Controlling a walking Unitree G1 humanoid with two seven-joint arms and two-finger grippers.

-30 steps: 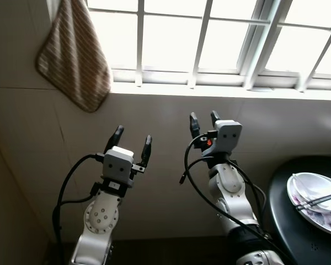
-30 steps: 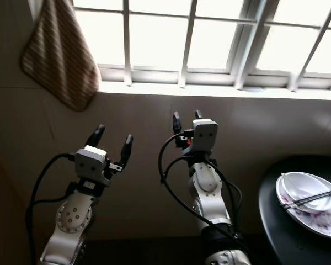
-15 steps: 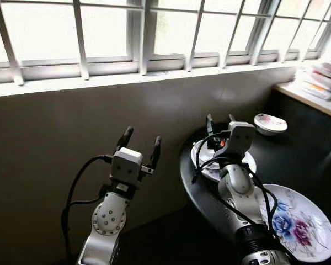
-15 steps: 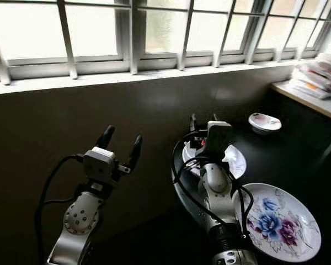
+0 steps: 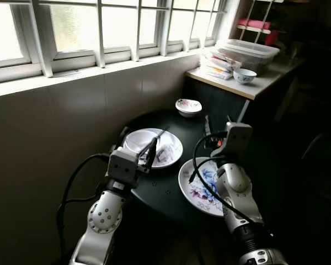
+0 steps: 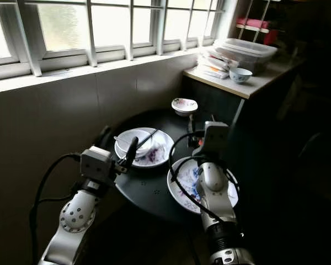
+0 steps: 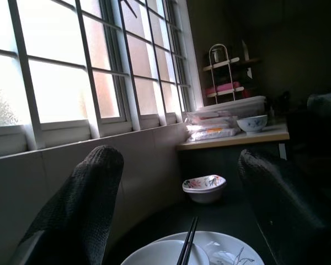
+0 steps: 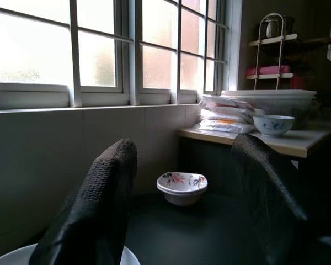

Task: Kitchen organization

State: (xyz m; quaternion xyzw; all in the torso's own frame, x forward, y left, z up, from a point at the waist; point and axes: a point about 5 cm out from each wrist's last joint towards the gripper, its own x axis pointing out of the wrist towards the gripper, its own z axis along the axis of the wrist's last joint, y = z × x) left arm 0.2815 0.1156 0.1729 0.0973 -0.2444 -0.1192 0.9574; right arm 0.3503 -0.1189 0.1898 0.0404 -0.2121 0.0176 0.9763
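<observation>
Left tool (image 5: 137, 144) fingers spread apart, holding nothing, raised over the near-left edge of the round black table (image 5: 160, 193); right tool (image 5: 217, 125) likewise parted and empty, above the flowered plate (image 5: 194, 190). Versus 1.0 s ago: the whole view has swung to the robot's right. The striped cloth is gone from view; the table, then only a sliver at the right, now sits centre. Both arms hold the same raised pose relative to the camera. On the table: white plate (image 5: 171, 152) carrying a white bowl (image 5: 137, 141) with chopsticks (image 5: 156, 136) across it, just behind the left tool; flowered plate at the near-right rim, partly hidden by the right arm; small floral bowl (image 5: 188, 107) at the far rim, well apart from both. Bare black surface lies between the two plates. Beyond, a wooden counter (image 5: 254, 87) with stacked packets (image 5: 218, 62), a clear lidded tub (image 5: 248, 52) and a blue-patterned bowl (image 5: 244, 75). Window wall (image 5: 60, 110) close on the left; right side dark, not readable.
</observation>
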